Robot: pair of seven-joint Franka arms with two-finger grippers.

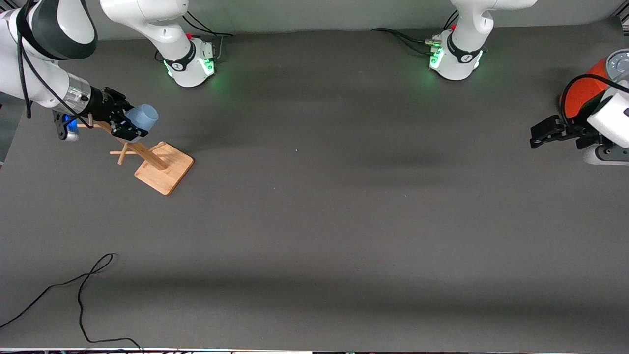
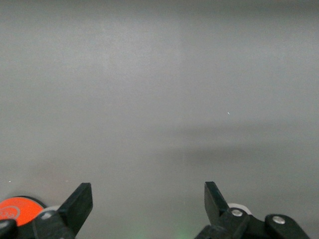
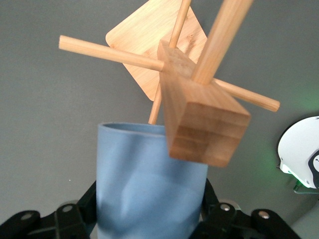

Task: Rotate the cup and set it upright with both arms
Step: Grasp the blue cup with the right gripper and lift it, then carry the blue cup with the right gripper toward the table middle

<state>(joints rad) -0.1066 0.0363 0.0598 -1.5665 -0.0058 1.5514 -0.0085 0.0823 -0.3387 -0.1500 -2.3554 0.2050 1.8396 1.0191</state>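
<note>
Dark grey matte table [image 1: 314, 206] fills pretty much the whole front view, with a paler grey wall strip along the top edge where both arm bases glow green. No readable writing anywhere as far as I can see; there's a small dark mark on each base collar but I can't make out what it says.

Right gripper [image 1: 128, 125] is up in the air over the wooden rack [image 1: 157, 164] at the right arm's end of the table, and its jaws are clamped on the cup [image 1: 142, 117]. The cup is light blue, lying tilted on its side in the grip rather than upright. In the right wrist view the cup [image 3: 147, 184] sits squeezed between the black fingers [image 3: 75, 214], with the rack's post top and its cross pegs [image 3: 199, 104] right up against the cup's rim.

Left gripper [image 1: 540, 135] waits at the left arm's end of the table, jaws spread wide with nothing between them, just beside an orange-red can [image 1: 582, 93]. The left wrist view shows the two fingertips [image 2: 79, 201] apart over bare grey surface, plus a sliver of the can [image 2: 17, 209].

Loose black cable [image 1: 83, 295] snakes across the table's corner nearest the front camera, at the right arm's end.
</note>
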